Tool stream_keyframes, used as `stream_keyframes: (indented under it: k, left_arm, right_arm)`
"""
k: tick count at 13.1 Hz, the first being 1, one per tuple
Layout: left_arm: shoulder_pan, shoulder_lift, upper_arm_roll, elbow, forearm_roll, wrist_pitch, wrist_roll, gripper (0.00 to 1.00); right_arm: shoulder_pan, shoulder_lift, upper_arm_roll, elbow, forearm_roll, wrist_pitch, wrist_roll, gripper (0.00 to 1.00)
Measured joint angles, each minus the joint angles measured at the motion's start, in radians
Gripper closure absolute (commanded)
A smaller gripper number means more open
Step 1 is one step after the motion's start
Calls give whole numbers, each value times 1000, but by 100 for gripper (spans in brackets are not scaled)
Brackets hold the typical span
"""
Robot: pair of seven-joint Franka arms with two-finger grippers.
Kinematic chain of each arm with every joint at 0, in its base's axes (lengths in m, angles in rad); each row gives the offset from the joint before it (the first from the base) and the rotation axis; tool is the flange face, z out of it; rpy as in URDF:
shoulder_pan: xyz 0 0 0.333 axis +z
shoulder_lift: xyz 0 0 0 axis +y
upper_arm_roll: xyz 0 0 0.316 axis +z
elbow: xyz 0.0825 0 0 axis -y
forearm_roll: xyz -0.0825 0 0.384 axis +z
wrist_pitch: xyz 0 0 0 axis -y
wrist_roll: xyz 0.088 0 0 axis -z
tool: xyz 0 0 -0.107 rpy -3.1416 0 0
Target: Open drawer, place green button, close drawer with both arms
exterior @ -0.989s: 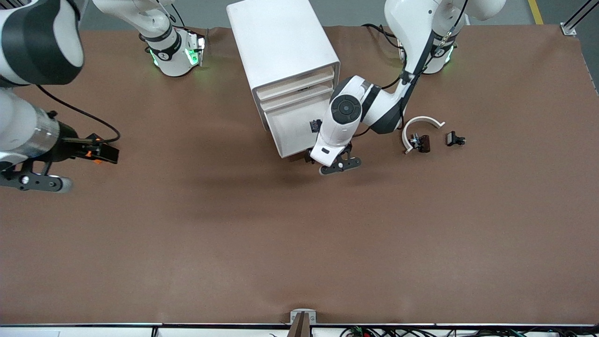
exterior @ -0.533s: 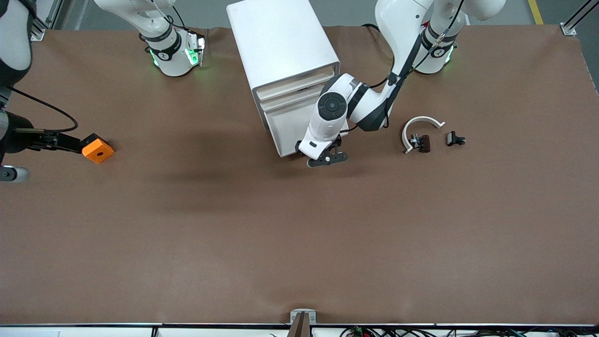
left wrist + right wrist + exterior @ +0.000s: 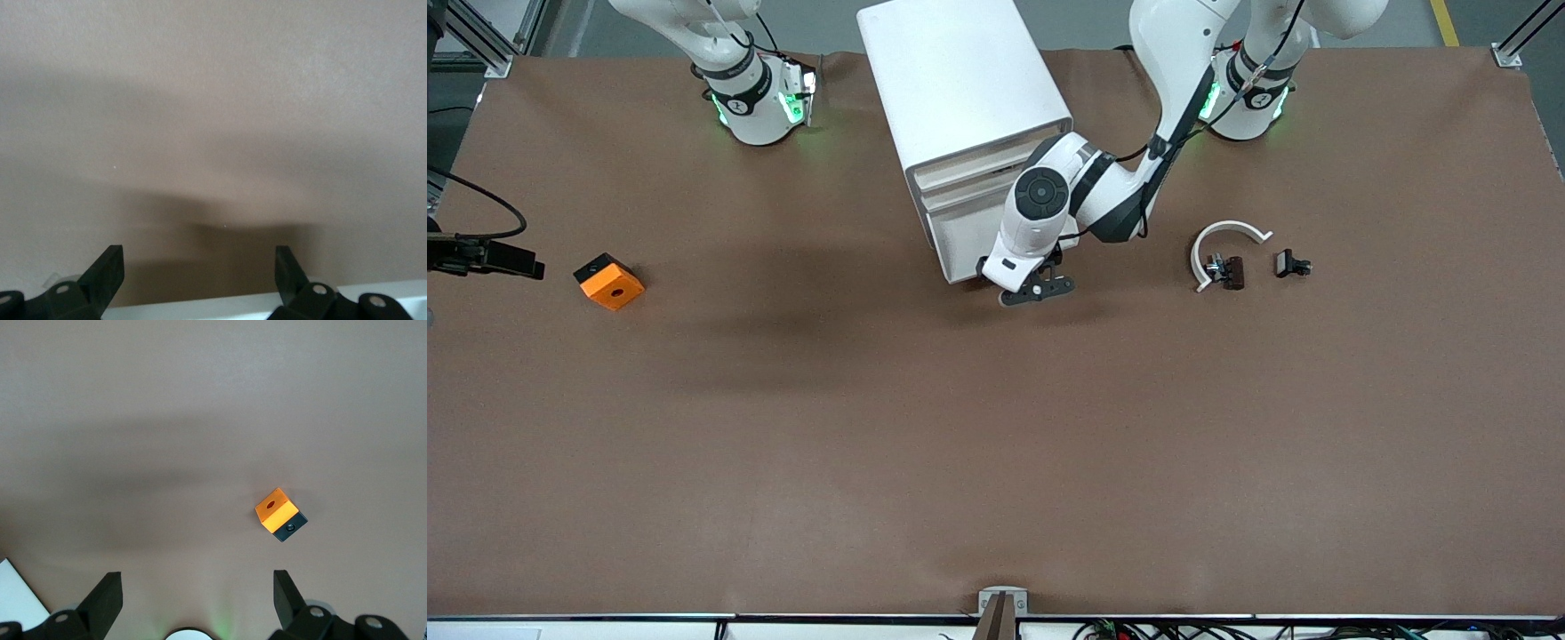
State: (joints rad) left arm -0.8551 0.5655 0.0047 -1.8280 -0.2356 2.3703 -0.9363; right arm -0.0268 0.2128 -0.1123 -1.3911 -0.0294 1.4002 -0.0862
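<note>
You see a table covered with a brown mat. A white cabinet stands on it between the two arm bases. An orange block lies toward the right arm's end. A white curved piece and two small black clips lie toward the left arm's end.

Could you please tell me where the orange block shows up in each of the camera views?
Front view: orange block on the table near the right arm's end.
Left wrist view: not in it.
Right wrist view: the block lies well clear of the open right gripper.
Shared landmark: the brown table.
</note>
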Motion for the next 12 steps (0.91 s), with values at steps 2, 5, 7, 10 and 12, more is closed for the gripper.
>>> stream_keyframes:
  k: [2, 5, 7, 10, 12]
  left_arm:
    - [0, 3, -10, 0, 0, -1, -36, 0]
    - [-1, 13, -37, -1, 0, -3, -113, 0]
    - [-11, 16, -50, 0, 0, -17, -160, 0]
    - [-29, 16, -51, 4, 0, -31, -191, 0]
    - [-37, 16, -51, 14, 0, -41, -214, 0]
  right_arm:
    - [0, -4, 2, 2, -6, -1, 0, 0]
    - [0, -15, 3, 18, -20, -1, -1, 0]
    - [0, -29, 3, 35, -23, -15, -1, 0]
    - [-2, -50, 3, 79, -21, -73, -1, 0]
    - [-2, -59, 7, 93, -19, -103, -1, 0]
